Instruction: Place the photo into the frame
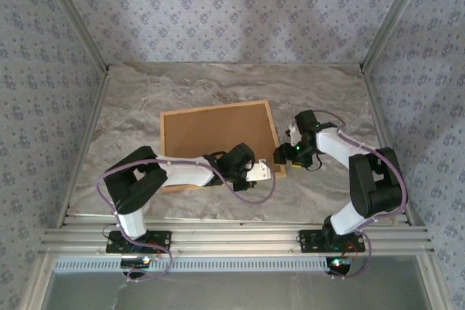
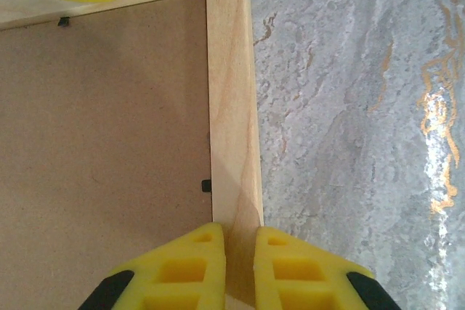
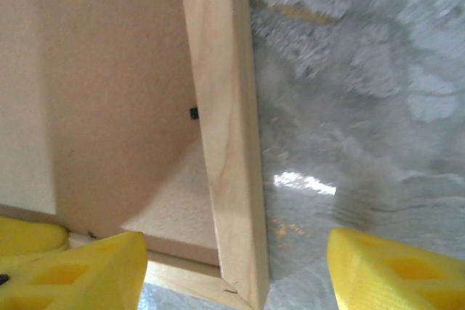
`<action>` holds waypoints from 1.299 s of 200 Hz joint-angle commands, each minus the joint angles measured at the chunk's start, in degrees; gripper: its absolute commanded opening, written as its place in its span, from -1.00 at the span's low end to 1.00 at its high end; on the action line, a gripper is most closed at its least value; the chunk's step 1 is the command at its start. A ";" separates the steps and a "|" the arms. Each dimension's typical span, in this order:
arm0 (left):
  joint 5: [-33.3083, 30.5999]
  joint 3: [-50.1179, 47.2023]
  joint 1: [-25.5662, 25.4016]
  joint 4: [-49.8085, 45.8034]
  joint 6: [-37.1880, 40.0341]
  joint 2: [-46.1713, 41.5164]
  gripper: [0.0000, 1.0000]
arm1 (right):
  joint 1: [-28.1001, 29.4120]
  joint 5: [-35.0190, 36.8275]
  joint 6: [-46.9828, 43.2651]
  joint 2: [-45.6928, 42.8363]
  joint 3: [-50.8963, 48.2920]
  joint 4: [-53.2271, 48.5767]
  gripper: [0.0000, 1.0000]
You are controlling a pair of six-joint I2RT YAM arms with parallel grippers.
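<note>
- The frame (image 1: 214, 108) lies flat in the middle of the marble table (image 1: 131, 107). Its back is up, so the plain brown backing board (image 1: 211, 139) fills it. Whatever lies beneath that board is hidden.
- From the top view, the left arm (image 1: 182, 170) lies across the frame's near rail and covers most of it. The near right corner shows between the two wrists.
- The left gripper (image 1: 256, 172) is hard to read from above. Its wrist view shows the left gripper (image 2: 240, 231) with both yellow fingers pressed onto the near rail of the frame (image 2: 232, 107), one on each side, close to the near right corner. The finger bases are cut off at the bottom edge.
- A small black tab (image 2: 205, 186) sits where the board meets the rail.
- The right gripper (image 1: 282, 156) sits just right of that corner. In its wrist view the right gripper (image 3: 240, 266) is spread wide and clamps nothing. One finger is over the board side and the other over bare table, with the frame (image 3: 221, 107) rail between them.
- That view is blurred. A paler wedge of board by the corner is unclear, as is a second yellow shape cut off at the lower left.
</note>
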 commanded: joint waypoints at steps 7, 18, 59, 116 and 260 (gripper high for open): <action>1.67 -0.10 1.06 3.25 -2.33 -3.91 -1.00 | -0.13 -4.75 1.44 -0.79 -1.59 1.89 0.32; 2.33 -0.14 1.48 4.17 -3.11 -4.42 -1.00 | -0.09 -5.02 1.58 -0.64 -1.94 2.25 0.32; 5.86 -0.76 2.95 8.13 -5.72 -4.03 -1.00 | -0.78 -10.44 4.45 -0.33 -3.98 6.93 0.33; 7.17 -2.34 3.56 10.64 -8.02 -2.00 -1.00 | -4.41 -19.96 10.62 -0.64 -8.42 16.09 0.03; -17.74 -6.60 -1.65 3.98 8.32 -8.10 0.51 | -6.42 -26.60 10.60 -1.62 -5.73 11.11 -0.47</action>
